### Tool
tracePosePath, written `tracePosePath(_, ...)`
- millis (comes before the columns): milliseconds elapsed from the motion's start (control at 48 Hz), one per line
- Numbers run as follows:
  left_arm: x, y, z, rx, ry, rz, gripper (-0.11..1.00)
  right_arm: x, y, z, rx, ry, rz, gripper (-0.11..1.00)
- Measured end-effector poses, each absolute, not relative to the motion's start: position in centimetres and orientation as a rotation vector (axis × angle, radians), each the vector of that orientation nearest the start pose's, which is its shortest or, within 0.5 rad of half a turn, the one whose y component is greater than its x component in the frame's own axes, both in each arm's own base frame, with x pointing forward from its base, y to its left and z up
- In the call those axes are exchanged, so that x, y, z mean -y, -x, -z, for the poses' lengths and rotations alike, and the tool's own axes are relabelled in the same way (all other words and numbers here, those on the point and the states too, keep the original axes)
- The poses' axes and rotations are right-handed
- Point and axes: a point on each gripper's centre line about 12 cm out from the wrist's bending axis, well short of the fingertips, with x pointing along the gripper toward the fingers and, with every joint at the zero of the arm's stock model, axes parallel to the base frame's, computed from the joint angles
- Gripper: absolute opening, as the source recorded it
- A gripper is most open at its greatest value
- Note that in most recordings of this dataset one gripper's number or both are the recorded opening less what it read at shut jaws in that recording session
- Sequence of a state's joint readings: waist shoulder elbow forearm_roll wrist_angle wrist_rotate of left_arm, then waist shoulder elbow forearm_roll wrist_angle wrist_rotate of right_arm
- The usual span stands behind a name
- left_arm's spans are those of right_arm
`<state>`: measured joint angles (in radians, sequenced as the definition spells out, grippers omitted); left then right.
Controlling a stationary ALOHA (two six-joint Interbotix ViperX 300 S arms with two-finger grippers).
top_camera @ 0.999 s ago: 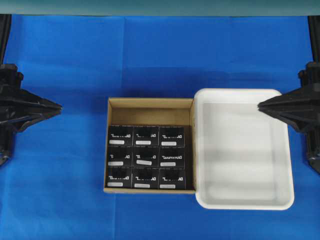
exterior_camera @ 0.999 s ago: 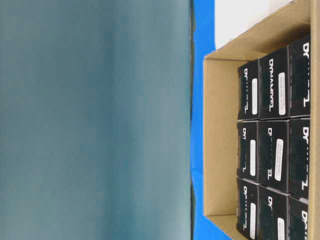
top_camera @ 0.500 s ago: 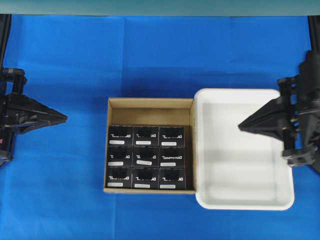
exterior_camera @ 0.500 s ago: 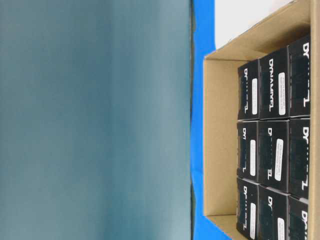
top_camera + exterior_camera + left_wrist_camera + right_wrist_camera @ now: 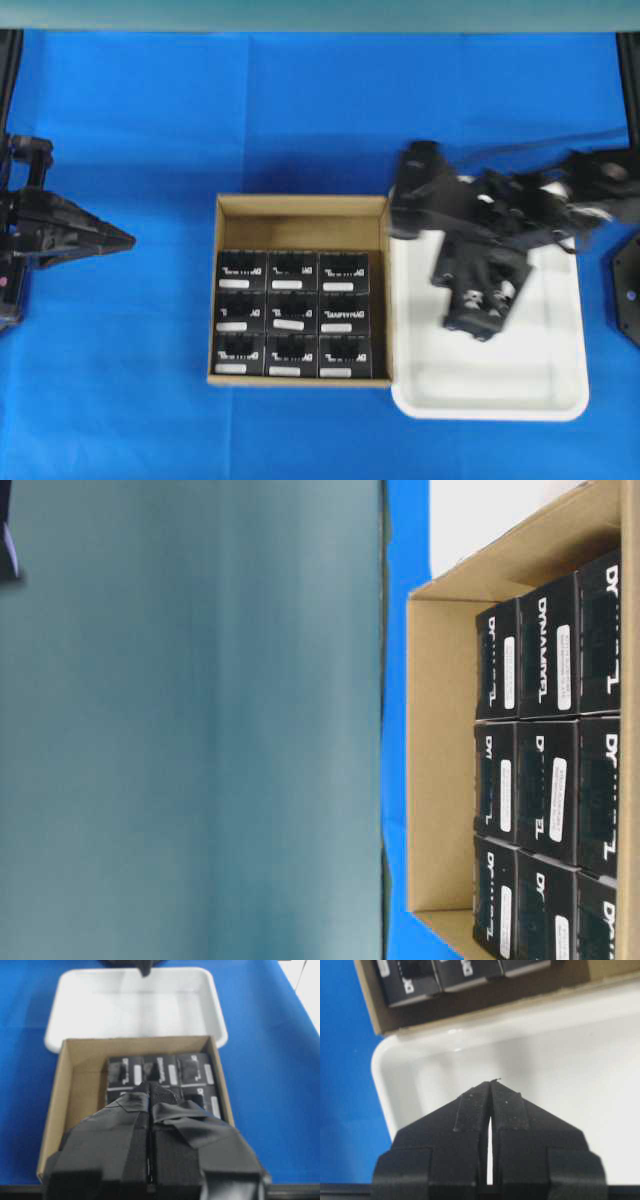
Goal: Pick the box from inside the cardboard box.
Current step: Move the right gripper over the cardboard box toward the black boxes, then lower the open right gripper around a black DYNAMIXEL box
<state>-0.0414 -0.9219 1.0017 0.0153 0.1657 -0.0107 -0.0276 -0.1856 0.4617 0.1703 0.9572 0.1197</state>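
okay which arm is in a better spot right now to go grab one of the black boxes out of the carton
Probably the right. The right gripper is shut above the white tray, next to the cardboard box. The left gripper, also shut, sits farther off, over bare blue cloth.

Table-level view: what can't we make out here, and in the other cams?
- Table-level: carton cut off at right edge; both grippers out of frame.
- Overhead: right gripper motion-blurred.
- Left wrist: gripper hides the near boxes.
- Overhead: box lettering too small.
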Motion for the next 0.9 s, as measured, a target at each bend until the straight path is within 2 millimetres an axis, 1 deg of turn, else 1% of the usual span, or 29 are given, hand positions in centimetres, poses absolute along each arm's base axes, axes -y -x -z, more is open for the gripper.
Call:
tracePosePath(208, 1.0, -21.4, -30.0, -0.264, -0.003, 0.044, -0.06, 0.0, -37.4, -22.9, -1.320, -0.213, -0.018, 0.02)
tracePosePath(396, 1.1, -21.6, -30.0, -0.267, -0.003, 0.049, -0.06, 0.3, -39.9, -21.9, -1.357, -0.153, -0.068, 0.02)
tracePosePath(541, 1.1, -21.6, -29.9, -0.268, -0.003, 0.050, -0.06, 1.0, -40.9, -21.3, -1.381, -0.126, -0.088, 0.02)
tracePosePath(729, 1.1, -21.6, -29.9, -0.269, -0.001, 0.050, -0.06, 2.0, -41.3, -21.2, -1.379, -0.109, -0.094, 0.03)
tracePosePath(833, 1.2, -21.6, -29.9, -0.269, -0.001, 0.052, -0.06, 2.1, -41.5, -21.1, -1.367, -0.098, -0.100, 0.07)
tracePosePath(895, 1.2, -21.6, -30.0, -0.267, -0.002, 0.053, -0.07, 2.1, -41.6, -21.0, -1.355, -0.087, -0.105, 0.12)
